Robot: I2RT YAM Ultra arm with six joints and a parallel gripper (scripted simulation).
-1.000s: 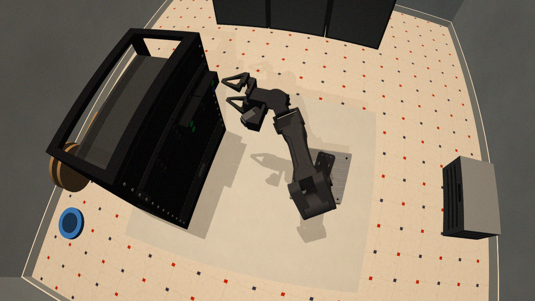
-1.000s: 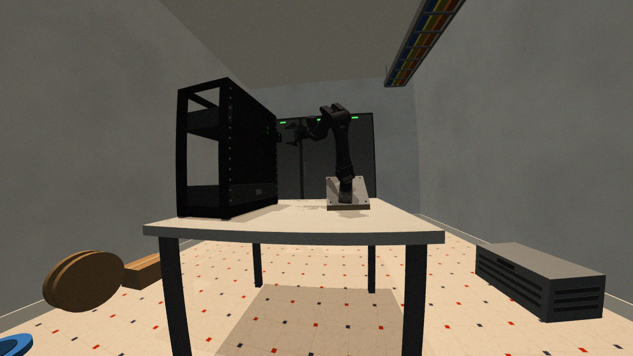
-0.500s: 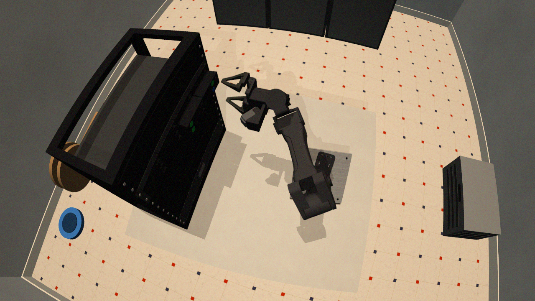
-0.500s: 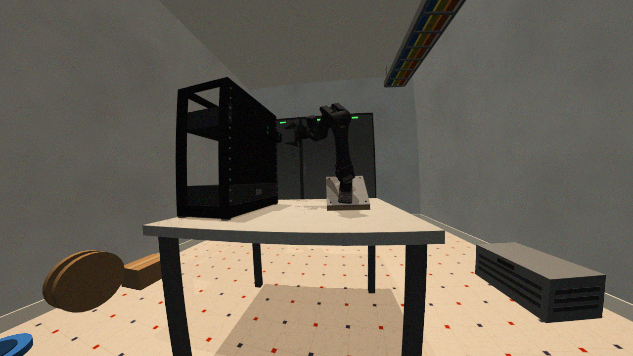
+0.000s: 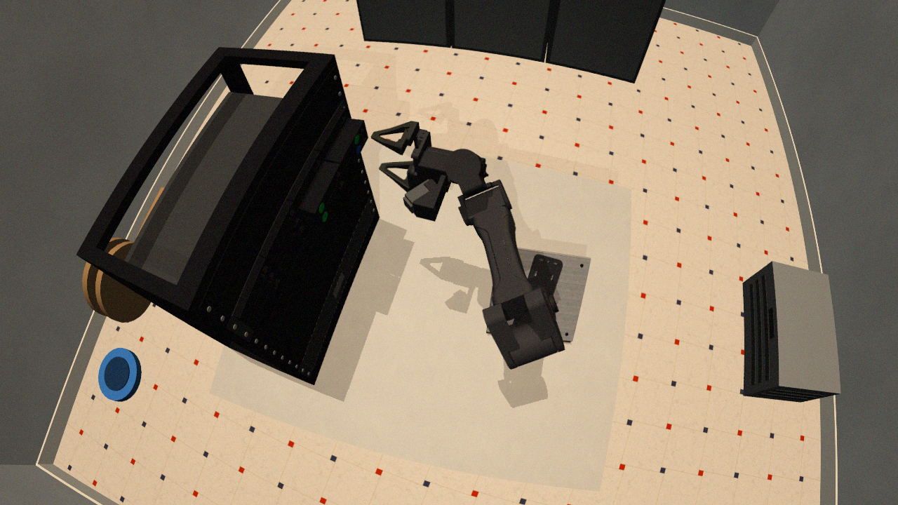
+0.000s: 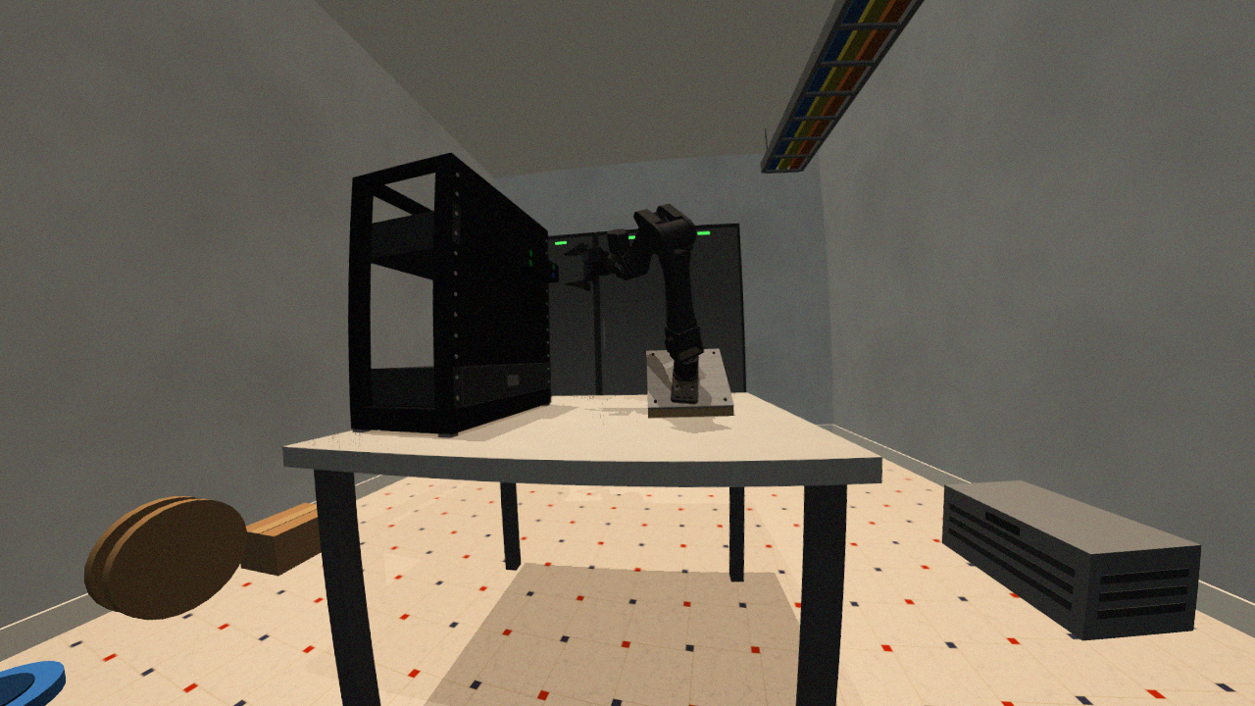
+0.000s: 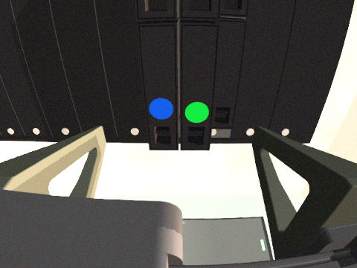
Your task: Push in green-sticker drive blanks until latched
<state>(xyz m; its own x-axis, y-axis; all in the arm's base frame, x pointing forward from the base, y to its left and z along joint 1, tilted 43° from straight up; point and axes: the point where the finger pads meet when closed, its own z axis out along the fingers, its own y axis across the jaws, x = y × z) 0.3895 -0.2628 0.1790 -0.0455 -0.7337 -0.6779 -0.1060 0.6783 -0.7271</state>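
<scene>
Our hand (image 5: 377,152) (image 6: 577,268) (image 7: 178,134) is spread, holding nothing; near the rack's (image 5: 318,62) (image 6: 446,289) (image 7: 309,56) far edge, we should press the green-stickered blank (image 7: 197,82) straight and gently, sparing the blue-stickered blank (image 7: 159,74).

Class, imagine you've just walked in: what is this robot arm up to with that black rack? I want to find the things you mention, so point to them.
The arm's gripper (image 5: 383,153) (image 6: 575,268) (image 7: 178,134) is open in front of the black rack (image 5: 188,298) (image 6: 445,333) and holds nothing. The wrist view shows a green-stickered blank (image 7: 197,67) beside a blue-stickered blank (image 7: 159,63), both jutting from the rack's face. The job is to push in only green-stickered ones, so this green one seems to need pushing, while its blue neighbour should be left alone.
</scene>
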